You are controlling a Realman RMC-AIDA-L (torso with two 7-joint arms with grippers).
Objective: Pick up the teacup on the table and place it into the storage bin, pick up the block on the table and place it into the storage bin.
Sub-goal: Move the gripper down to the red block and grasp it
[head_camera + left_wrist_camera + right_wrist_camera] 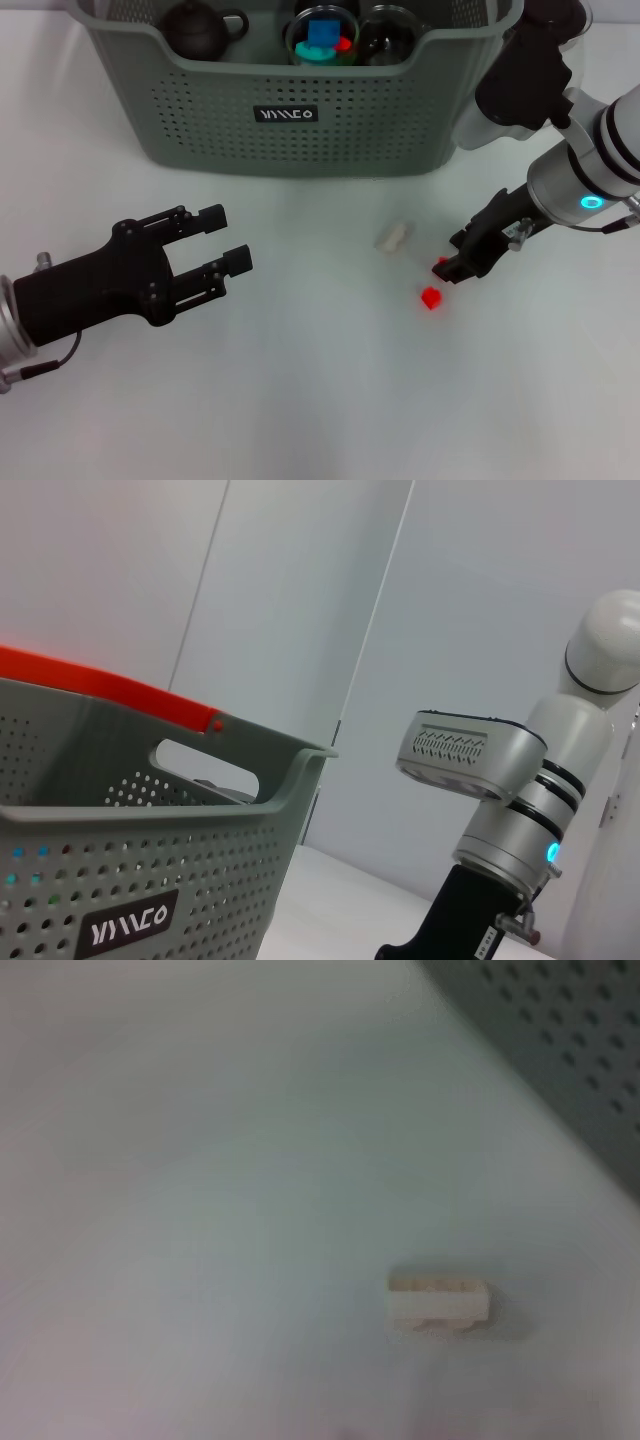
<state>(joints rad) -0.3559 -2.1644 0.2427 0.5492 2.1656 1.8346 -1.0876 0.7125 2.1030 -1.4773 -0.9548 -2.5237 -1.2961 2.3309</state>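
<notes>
Right hand (452,268): we hover low over the tabletop (300,400) beside the red block (431,298); grip unclear.
Left hand (225,245): open, empty.
Bin (300,120): behind.

Label on the storage bin (300,110): a small dark label (286,114) sits on the front wall, with white stylised letters.
Reading in the head view: about "VIIICO", but the letters are not clear.
Reading in the left wrist view: the same label (128,925) looks like "VMCO".
Other text: none can be read.
</notes>
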